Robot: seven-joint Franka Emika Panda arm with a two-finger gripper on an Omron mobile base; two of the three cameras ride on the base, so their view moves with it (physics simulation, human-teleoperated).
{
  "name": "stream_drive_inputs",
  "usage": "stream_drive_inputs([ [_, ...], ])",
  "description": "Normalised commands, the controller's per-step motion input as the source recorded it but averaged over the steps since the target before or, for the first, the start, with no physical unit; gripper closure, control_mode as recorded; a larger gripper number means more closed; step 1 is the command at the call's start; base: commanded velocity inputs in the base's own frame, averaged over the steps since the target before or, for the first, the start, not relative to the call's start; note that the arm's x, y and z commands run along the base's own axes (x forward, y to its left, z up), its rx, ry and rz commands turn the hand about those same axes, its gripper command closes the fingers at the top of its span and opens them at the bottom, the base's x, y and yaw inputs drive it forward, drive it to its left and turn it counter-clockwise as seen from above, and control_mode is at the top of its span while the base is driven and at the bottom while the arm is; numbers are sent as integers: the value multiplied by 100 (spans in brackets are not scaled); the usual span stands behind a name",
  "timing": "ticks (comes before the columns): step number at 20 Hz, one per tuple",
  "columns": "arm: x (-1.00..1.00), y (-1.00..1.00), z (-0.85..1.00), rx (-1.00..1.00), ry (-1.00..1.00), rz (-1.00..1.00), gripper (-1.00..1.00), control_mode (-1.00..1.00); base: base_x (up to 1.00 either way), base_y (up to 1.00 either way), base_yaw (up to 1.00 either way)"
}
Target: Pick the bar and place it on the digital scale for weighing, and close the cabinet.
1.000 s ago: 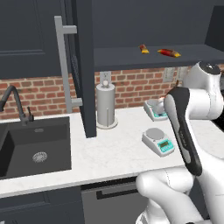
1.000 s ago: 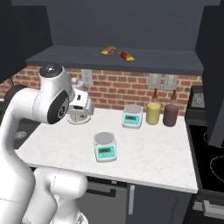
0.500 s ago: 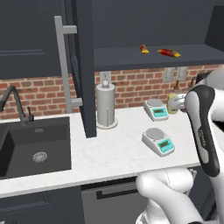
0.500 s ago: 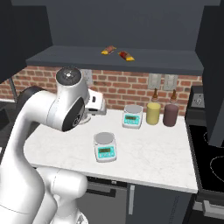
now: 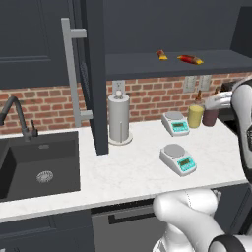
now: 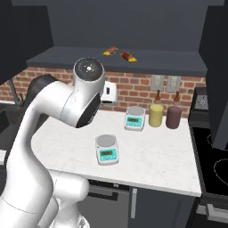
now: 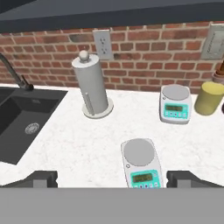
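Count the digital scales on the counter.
2. One digital scale sits near the counter's front edge; a second scale stands farther back by the brick wall, beside the yellow canister.

Open counter: bare white marble counter (image 7: 74, 140) between black sink (image 7: 26, 118) at left and near white scale (image 7: 141, 162).
Obstacles: grey paper-towel roll (image 7: 90, 85) by the far wall; open dark cabinet door (image 5: 96, 78) jutting over the counter.

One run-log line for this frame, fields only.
bar: on cabinet shelf | digital scale: pan empty | cabinet door: open | claw: open, empty, above counter
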Motion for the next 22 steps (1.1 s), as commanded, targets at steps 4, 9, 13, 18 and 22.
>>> stream_drive_inputs([
  [4, 0, -21, 39, 1, -9, 7, -100, -100, 0, 0, 0],
  [9, 4, -16, 35, 0, -7, 5, -100, -100, 0, 0, 0],
  [13, 8, -14, 37, 0, -7, 2, -100, -100, 0, 0, 0],
  [18, 15, -17, 23, 0, -3, 3, -100, -100, 0, 0, 0],
  [22, 17, -24, 13, 0, -6, 5, -100, -100, 0, 0, 0],
])
